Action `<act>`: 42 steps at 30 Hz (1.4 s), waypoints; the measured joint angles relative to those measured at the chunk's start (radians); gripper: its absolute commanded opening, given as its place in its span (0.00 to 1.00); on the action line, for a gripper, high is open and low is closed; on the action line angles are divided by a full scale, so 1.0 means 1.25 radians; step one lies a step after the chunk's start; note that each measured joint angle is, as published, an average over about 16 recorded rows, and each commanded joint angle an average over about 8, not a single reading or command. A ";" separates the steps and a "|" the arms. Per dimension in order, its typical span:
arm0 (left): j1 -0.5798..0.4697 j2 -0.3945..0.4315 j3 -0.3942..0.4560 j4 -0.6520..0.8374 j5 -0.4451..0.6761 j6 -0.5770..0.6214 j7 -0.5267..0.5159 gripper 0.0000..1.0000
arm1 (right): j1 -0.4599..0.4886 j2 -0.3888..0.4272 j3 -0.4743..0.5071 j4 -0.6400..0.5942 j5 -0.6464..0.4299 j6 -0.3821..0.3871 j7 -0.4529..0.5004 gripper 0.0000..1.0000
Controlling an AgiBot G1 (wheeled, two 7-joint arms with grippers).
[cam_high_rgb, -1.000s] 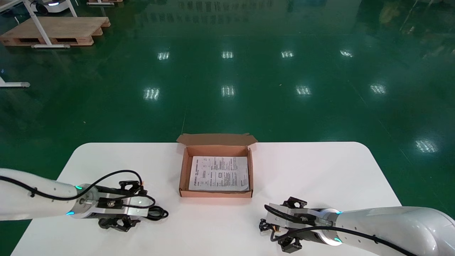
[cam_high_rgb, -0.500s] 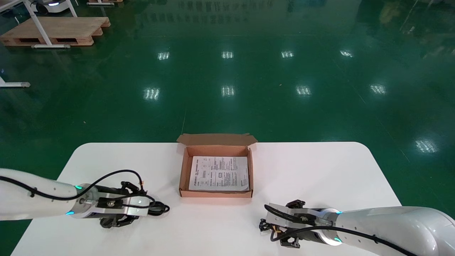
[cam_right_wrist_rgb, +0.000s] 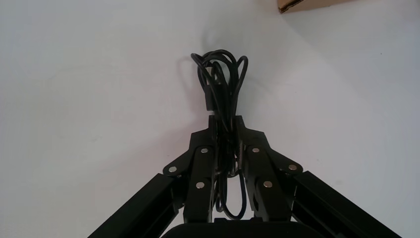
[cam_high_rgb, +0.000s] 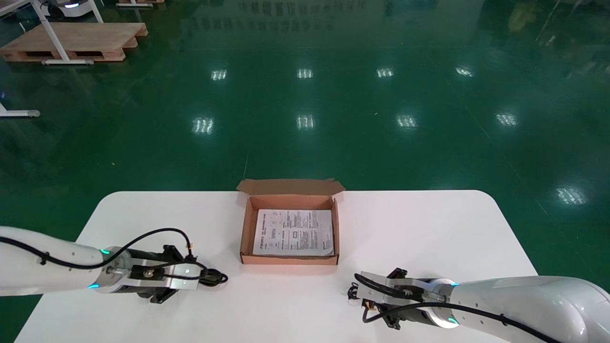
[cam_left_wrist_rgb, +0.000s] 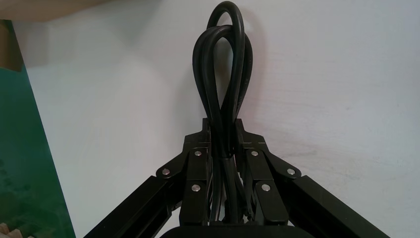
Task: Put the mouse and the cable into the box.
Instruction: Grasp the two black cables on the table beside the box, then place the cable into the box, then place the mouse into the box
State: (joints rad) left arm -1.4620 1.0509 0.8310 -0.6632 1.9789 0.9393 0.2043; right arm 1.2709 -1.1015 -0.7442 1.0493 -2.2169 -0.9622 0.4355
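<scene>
Green glossy floor [cam_high_rgb: 305,95] stretches behind the white bench [cam_high_rgb: 429,224], with a wooden pallet [cam_high_rgb: 76,40] far off on my left. Seen from my head, the open cardboard box [cam_high_rgb: 245,228] sits mid-bench, a printed sheet [cam_high_rgb: 293,232] flat on its bottom. My left arm [cam_high_rgb: 47,267] lies low along the near left of the bench and my right arm [cam_high_rgb: 524,305] along the near right.

From up there each bundle is only a small dark loop at a wrist; the wrist views show more. The left wrist view has my left jaws closed on a thick black cable [cam_left_wrist_rgb: 220,84], folded into long loops that stick out past the tips. The right wrist view has my right jaws clamped on a thin black cord [cam_right_wrist_rgb: 220,82], a small tangled bundle, with one corner of the box beyond it.

Both bundles are outside the box, short of its near wall, one to each side. They sit low at the bench; I cannot tell whether they touch it.
</scene>
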 measured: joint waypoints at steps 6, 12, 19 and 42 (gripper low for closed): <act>0.000 0.000 0.000 0.000 -0.001 0.000 0.000 0.00 | 0.000 0.000 0.000 0.000 0.000 0.000 0.000 0.00; -0.012 -0.005 -0.007 -0.013 -0.007 -0.005 0.008 0.00 | 0.012 0.007 0.010 0.003 0.008 0.001 0.006 0.00; -0.053 0.003 -0.034 -0.024 -0.039 -0.035 0.042 0.00 | 0.064 0.025 0.042 -0.005 0.014 0.013 0.031 0.00; -0.156 0.256 -0.123 0.184 -0.219 -0.176 0.251 0.00 | 0.294 0.024 0.124 -0.125 -0.056 0.095 0.123 0.00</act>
State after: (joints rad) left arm -1.6572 1.3704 0.6770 -0.4331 1.7057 0.7196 0.5182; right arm 1.6389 -1.0720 -0.5893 0.8930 -2.2870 -0.8428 0.5892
